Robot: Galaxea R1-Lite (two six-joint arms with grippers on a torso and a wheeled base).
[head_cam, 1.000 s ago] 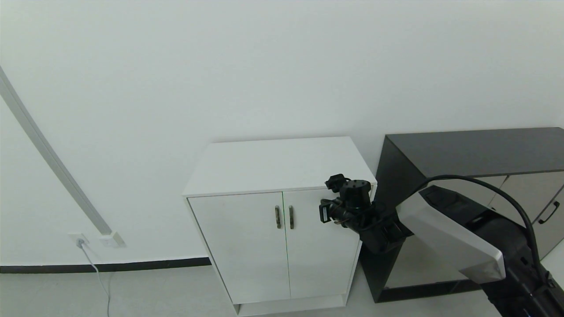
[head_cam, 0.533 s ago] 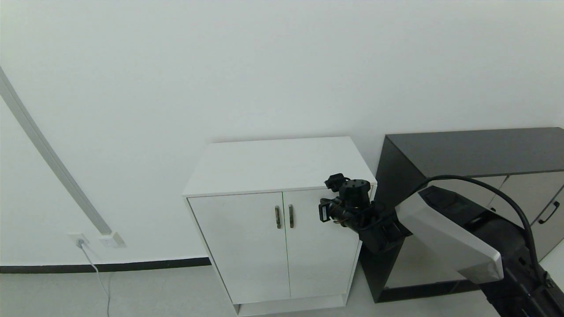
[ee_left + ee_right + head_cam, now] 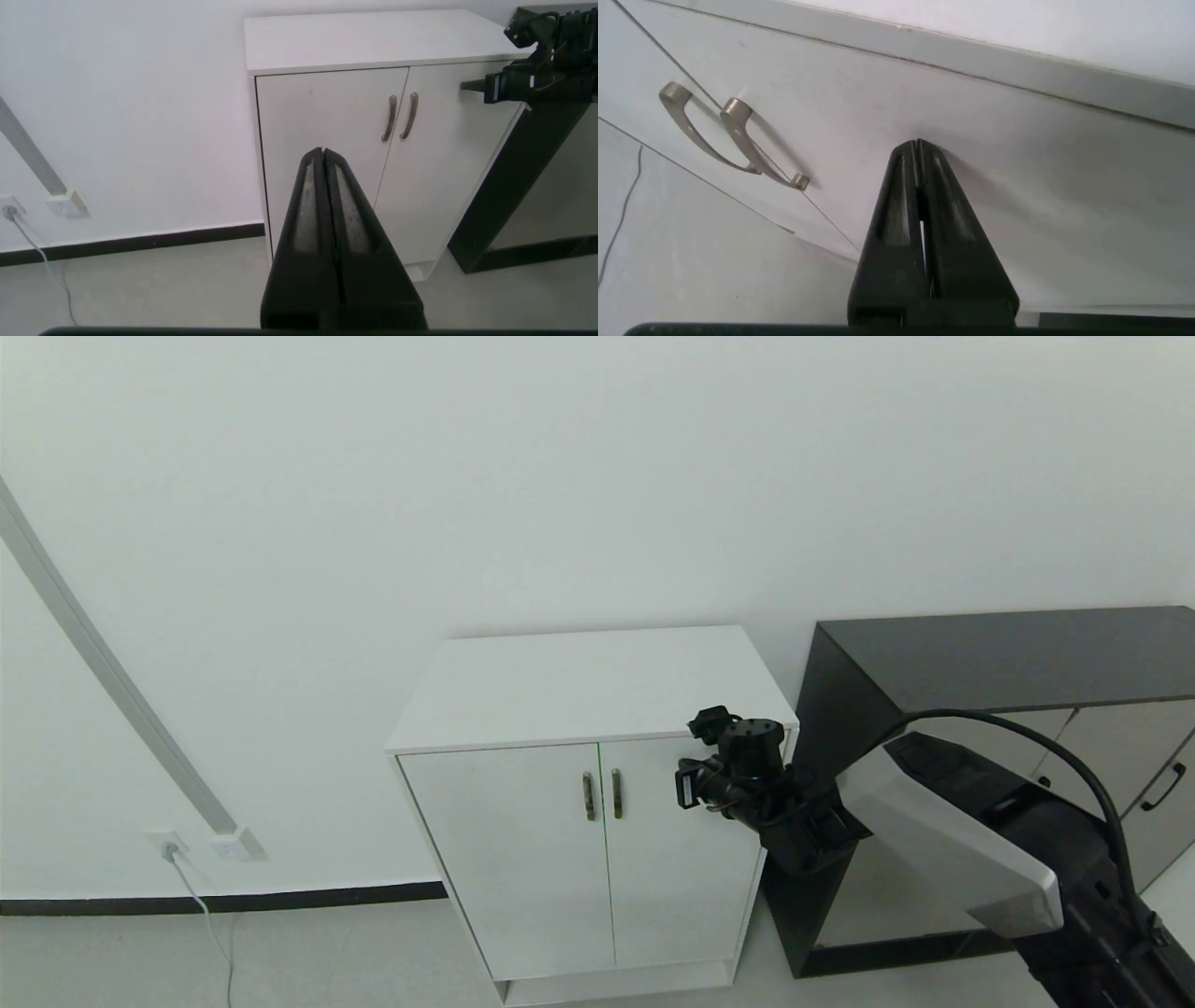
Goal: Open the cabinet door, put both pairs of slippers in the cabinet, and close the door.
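Observation:
The white cabinet (image 3: 579, 686) stands against the wall with both doors shut. Two metal handles (image 3: 588, 796) (image 3: 616, 794) sit side by side at the middle seam. My right gripper (image 3: 682, 791) is shut and empty, level with the handles, in front of the upper part of the right door (image 3: 672, 859). In the right wrist view its tips (image 3: 920, 149) are very close to the door face, and the right door's handle (image 3: 764, 145) is off to one side. My left gripper (image 3: 322, 154) is shut and empty, held back from the cabinet (image 3: 374, 42) and pointing at the left door.
A dark cabinet (image 3: 990, 658) stands directly right of the white one, close behind my right arm. A wall socket (image 3: 168, 847) with a cable is on the wall at the left. Bare grey floor (image 3: 280, 961) lies in front and to the left of the cabinet.
My right arm has hardly moved. The cabinet doors have stayed shut.

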